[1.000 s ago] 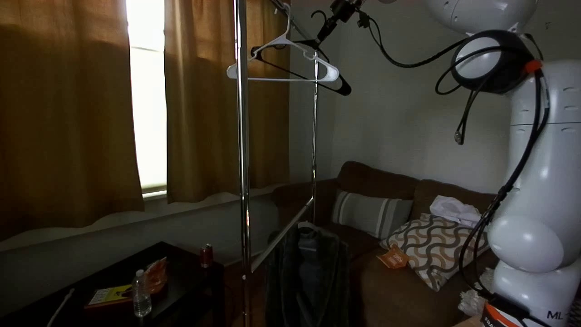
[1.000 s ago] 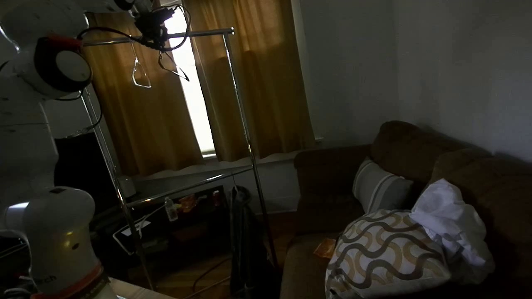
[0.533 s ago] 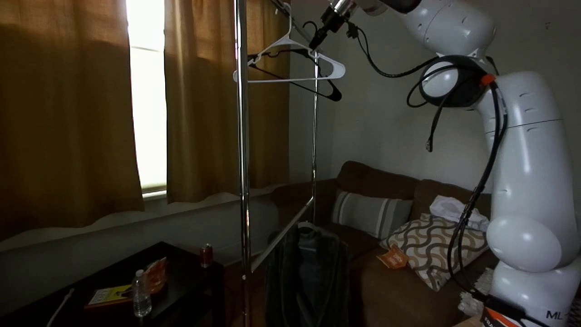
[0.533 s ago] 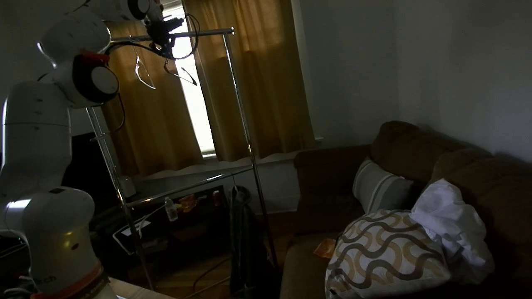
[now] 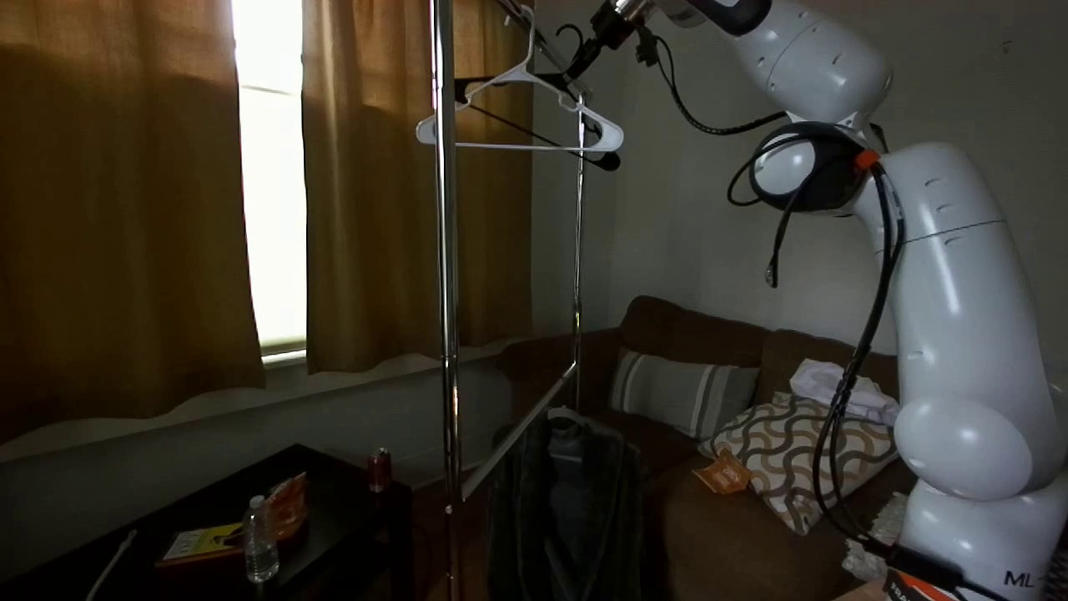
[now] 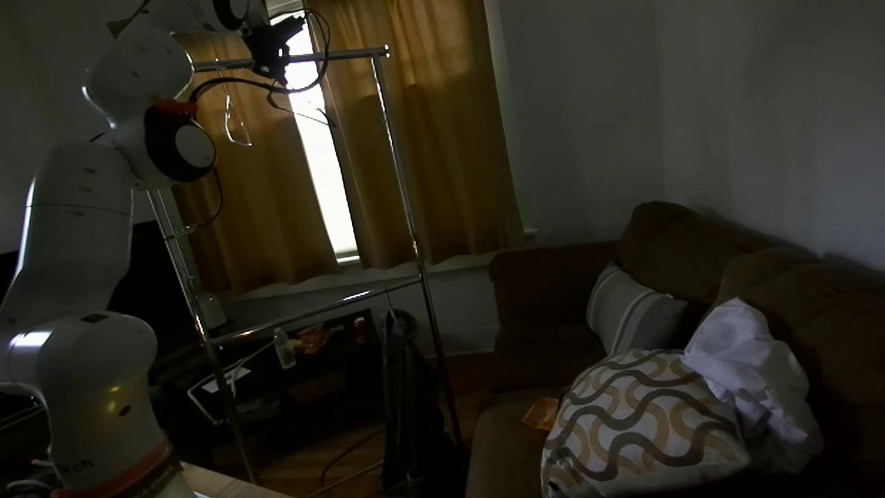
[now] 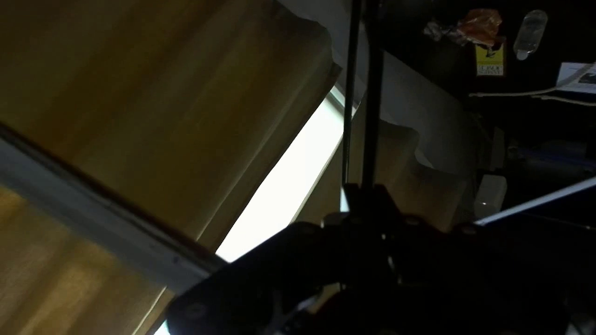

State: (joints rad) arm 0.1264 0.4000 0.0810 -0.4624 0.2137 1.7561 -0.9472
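- The jaws are clamped on the black hanger (image 7: 373,107); in the wrist view its two dark bars run from the grip toward twelve o'clock.
- In an exterior view the hanger's hook (image 5: 570,26) stands at twelve o'clock from the jaws. The rail (image 6: 356,53) is close by; whether the hook touches it I cannot tell.
- Over the last second the arm (image 5: 972,292) has come lower at the elbow and nearer the rack (image 5: 447,250) in both exterior views. The black hanger's low end dipped, then lifted again.
- The white hanger (image 5: 521,75), at eight o'clock from the jaws, swung aside and is back about where it hung.
- My reading: the grip looks firm, and the black hanger is being worked right beside the rail; the white hanger's sway hints at a brush, though no contact shows.
- The hook shows in an exterior view but not in the wrist view. The wrist view instead gives a clearer look down at the bottle (image 7: 530,35), between one and two o'clock, and a white box (image 7: 490,193) at three. The red can (image 5: 380,470) shows in both exterior views; I cannot make it out from the wrist.
- Farther out in an exterior view: a dark garment (image 5: 601,492) at six o'clock, the tabletop (image 5: 342,484) at seven, the sofa (image 5: 717,526) at five.
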